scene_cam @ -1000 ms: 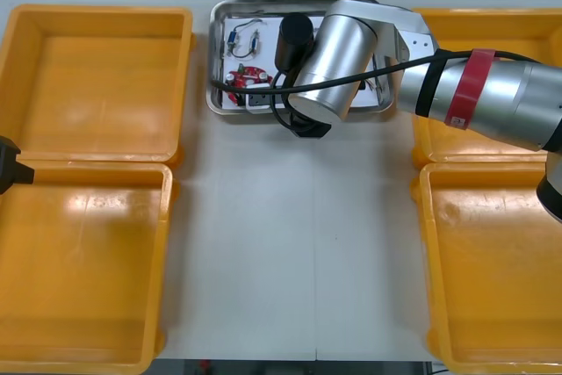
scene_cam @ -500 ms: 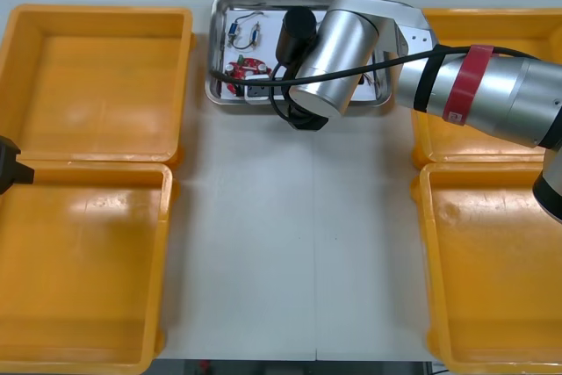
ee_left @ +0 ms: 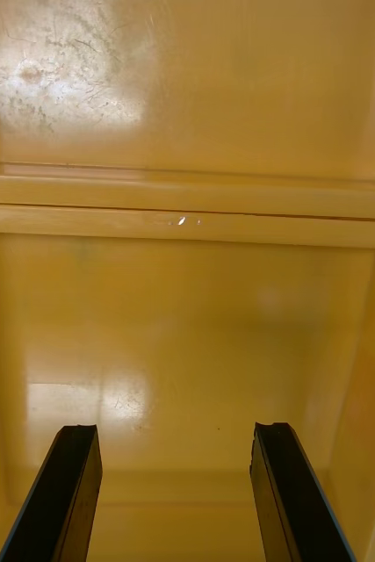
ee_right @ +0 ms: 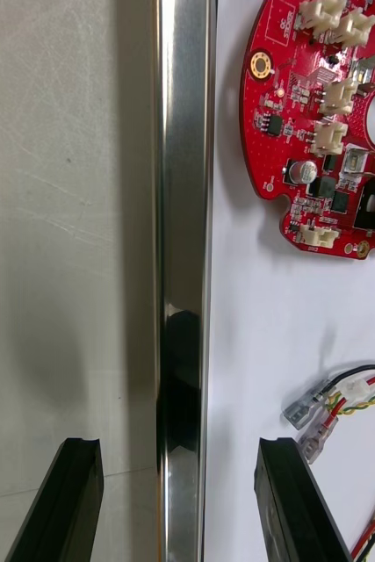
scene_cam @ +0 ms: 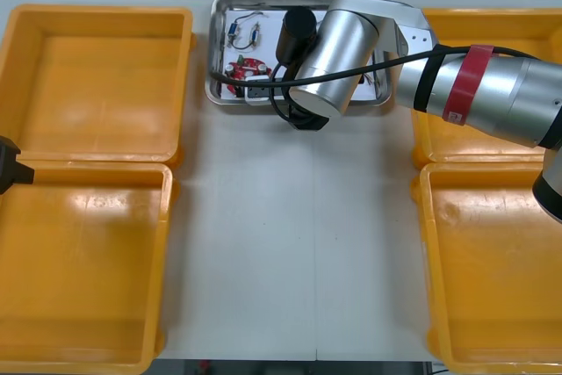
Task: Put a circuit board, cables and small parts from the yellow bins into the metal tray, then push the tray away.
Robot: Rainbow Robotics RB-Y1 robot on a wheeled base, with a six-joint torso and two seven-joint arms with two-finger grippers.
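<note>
Right pincer (ee_right: 178,446) astride metal tray (ee_right: 183,176) rim, circuit board (ee_right: 303,123) — cut off

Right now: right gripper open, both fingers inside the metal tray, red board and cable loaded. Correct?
Not both. In the right wrist view the right gripper straddles the rim of the metal tray: one finger inside, one over the table. Rest holds.

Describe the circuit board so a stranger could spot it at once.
Between the yellow bins, at the far edge of the table, lies the metal tray, the right gripper straddling its near rim. On its white lining, near the left wall, lies the circuit board: the only round, red thing there, beside thin cables.
</note>
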